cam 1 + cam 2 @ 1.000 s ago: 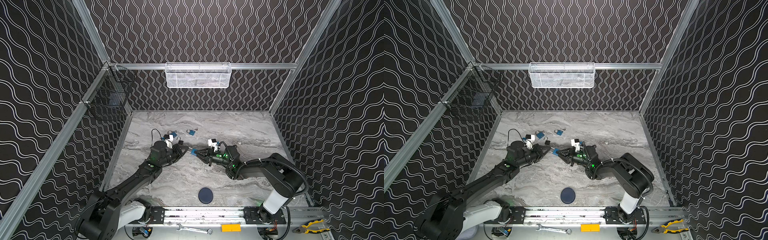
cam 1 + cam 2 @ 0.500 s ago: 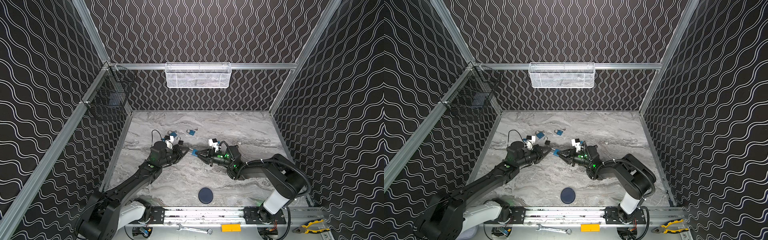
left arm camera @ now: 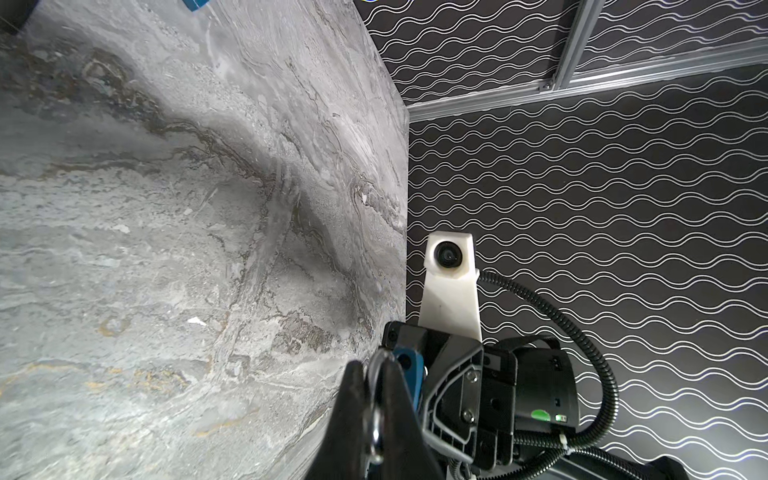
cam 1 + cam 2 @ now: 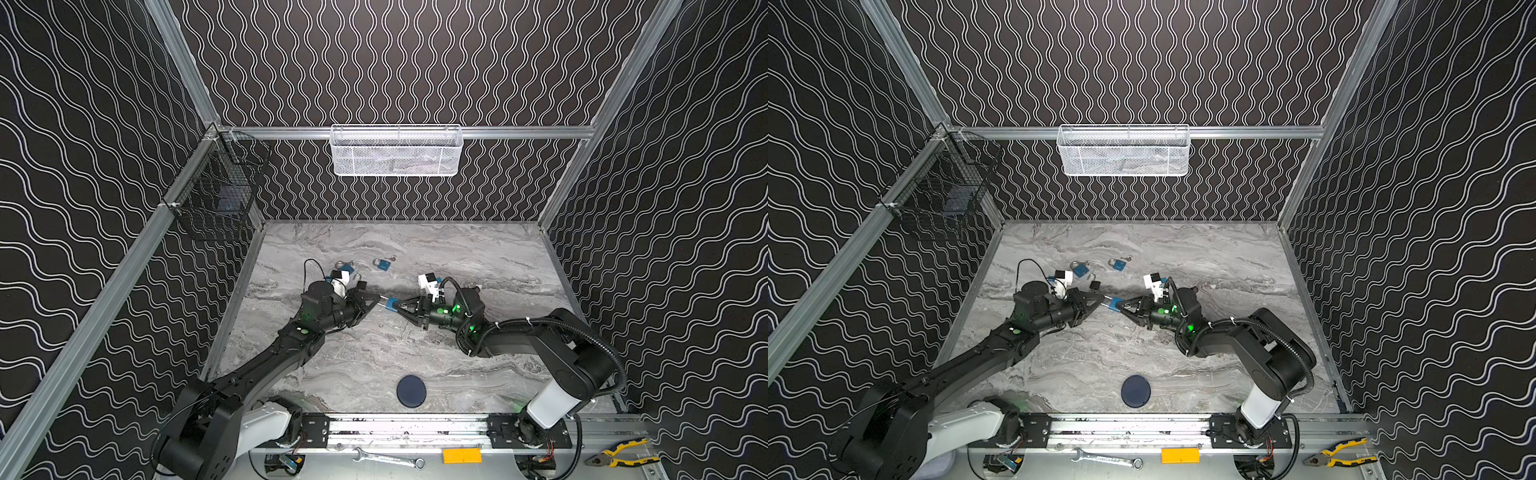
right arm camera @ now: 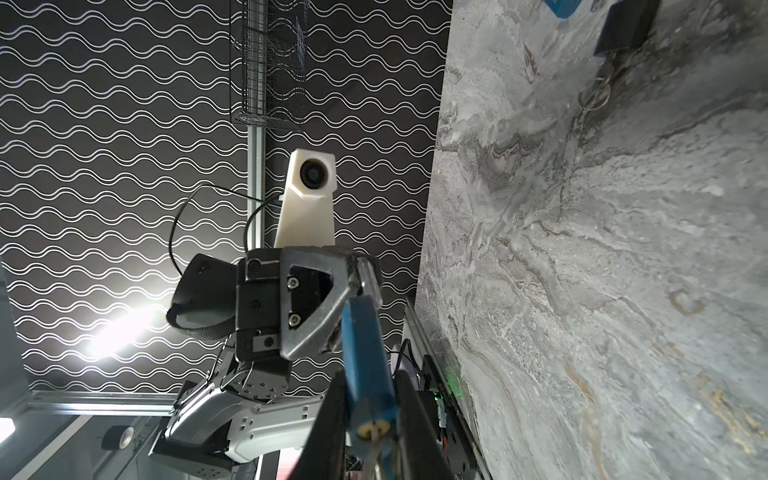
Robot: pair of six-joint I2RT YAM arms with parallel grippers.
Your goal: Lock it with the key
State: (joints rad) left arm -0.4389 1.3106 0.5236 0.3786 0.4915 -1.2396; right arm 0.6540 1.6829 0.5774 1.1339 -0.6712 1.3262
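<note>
With right gripper (image 4: 397, 306) clamped on blue padlock (image 5: 365, 353), left gripper (image 4: 376, 300) shut on shackle (image 5: 368, 272) (key (image 5: 376, 442) seemingly inserted), looks midway: need shackle seated, key turned.

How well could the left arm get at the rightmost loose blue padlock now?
Probably not yet. The left gripper is shut on the shackle of the held padlock, whose body the right gripper clamps. The loose blue padlock lies uncovered nearby, so only that grip seems in the way.

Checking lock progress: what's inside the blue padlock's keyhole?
In the blue padlock, a silvery key appears seated in the brass keyhole; its blade inside is hidden.
</note>
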